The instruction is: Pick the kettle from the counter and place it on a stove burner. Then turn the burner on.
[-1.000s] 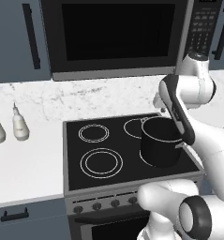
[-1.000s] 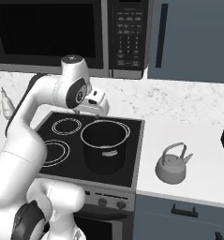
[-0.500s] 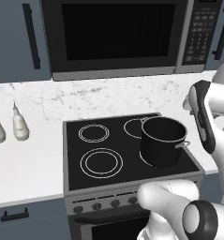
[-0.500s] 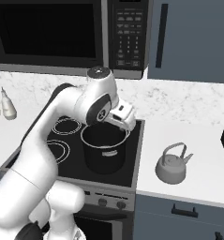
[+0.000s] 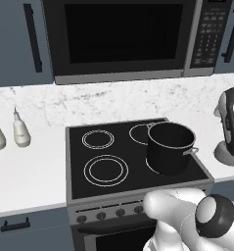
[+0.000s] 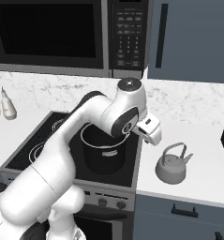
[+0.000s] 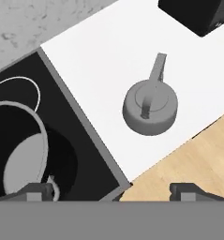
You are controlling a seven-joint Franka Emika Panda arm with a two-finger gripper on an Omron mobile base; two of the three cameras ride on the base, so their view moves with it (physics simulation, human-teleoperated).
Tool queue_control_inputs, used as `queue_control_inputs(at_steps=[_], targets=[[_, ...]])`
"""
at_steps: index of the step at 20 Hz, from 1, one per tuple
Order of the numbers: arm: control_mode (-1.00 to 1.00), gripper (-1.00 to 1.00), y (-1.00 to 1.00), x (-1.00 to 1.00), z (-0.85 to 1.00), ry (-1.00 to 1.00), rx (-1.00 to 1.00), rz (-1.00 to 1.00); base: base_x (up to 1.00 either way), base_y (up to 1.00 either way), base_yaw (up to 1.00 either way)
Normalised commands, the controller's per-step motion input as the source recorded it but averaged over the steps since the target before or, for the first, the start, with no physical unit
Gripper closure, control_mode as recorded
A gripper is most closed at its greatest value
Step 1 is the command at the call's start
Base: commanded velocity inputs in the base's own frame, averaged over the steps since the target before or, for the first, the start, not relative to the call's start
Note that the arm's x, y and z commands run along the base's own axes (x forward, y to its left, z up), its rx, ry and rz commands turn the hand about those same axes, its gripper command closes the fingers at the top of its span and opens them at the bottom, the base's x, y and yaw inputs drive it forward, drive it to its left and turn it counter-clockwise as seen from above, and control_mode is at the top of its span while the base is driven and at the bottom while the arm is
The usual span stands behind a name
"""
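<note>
Gripper [image 6: 151,133] jaws spread, empty | swung from above the cooktop, past pot [image 6: 103,149], toward the kettle side | kettle [image 7: 150,107] on counter [image 7: 99,56], ahead and below, apart from the fingers | step: approach, grasp not begun | burner [image 5: 106,170] free.

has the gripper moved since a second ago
Yes: in the right base view the gripper has swung right, from behind the black pot toward the kettle.

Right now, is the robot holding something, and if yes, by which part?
Nothing is held. The jaws of the gripper stand open above the small pale-grey kettle, which sits untouched on the white marble-look counter.
</note>
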Motion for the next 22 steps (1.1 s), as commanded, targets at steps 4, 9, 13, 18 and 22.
queue_control_inputs(at_steps=[4, 9, 13, 18, 22], targets=[[-1.00, -1.00, -1.00, 0.26, -0.33, 0.08, 0.06, -0.10, 0.00, 0.00, 0.00], [-1.00, -1.00, -0.93, 0.47, -0.44, 0.13, 0.00, -0.01, 0.00, 0.00, 0.00], [-1.00, -1.00, -0.37, 0.58, -0.46, 0.18, 0.00, 0.00, 0.00, 0.00, 0.00], [-1.00, -1.00, -0.05, 0.58, -0.45, 0.13, 0.00, 0.00, 0.00, 0.00, 0.00], [-1.00, -1.00, -0.03, 0.35, -0.46, 0.04, 0.00, 0.00, 0.00, 0.00, 0.00]])
